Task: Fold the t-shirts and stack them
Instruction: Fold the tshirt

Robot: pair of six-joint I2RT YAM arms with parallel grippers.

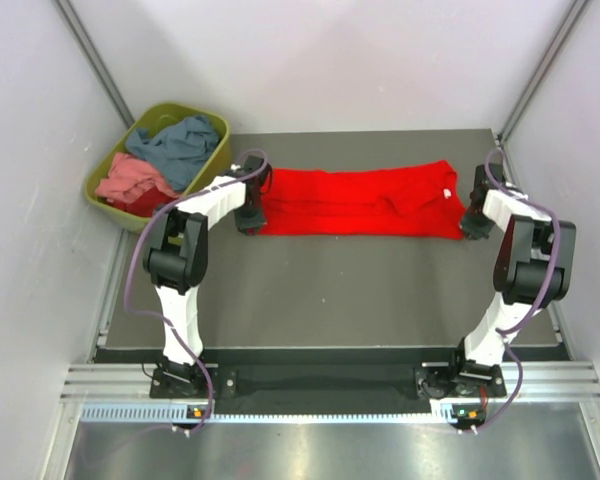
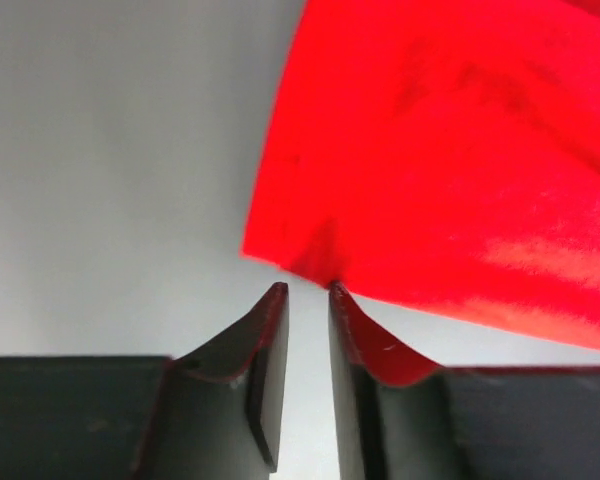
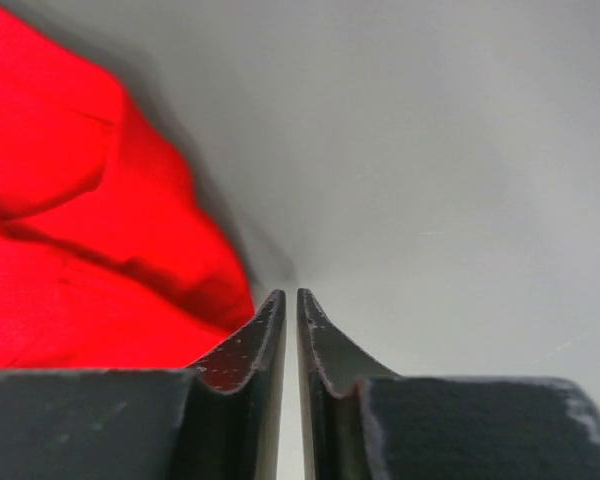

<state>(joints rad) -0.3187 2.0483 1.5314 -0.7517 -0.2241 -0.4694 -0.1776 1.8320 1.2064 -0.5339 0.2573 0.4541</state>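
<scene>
Bright red cloth t-shirt (image 1: 360,200): lies folded into a long band across the far half of the dark grey table (image 1: 330,290), its white neck label (image 1: 446,193) toward the right end, between the two grippers.
Left gripper (image 2: 308,288): low at the band's left end; jaws parted by a narrow gap with nothing between them, a corner of red cloth just beyond the tips.
Right gripper (image 3: 291,293): low at the band's right end; jaws all but closed, only a slit, gripping nothing; red cloth beside its left finger.
Olive-green plastic tub (image 1: 176,108): off the table's far left corner, holding a slate blue-grey shirt (image 1: 180,148), a salmon pink shirt (image 1: 135,178) and a darker red shirt (image 1: 140,203).
</scene>
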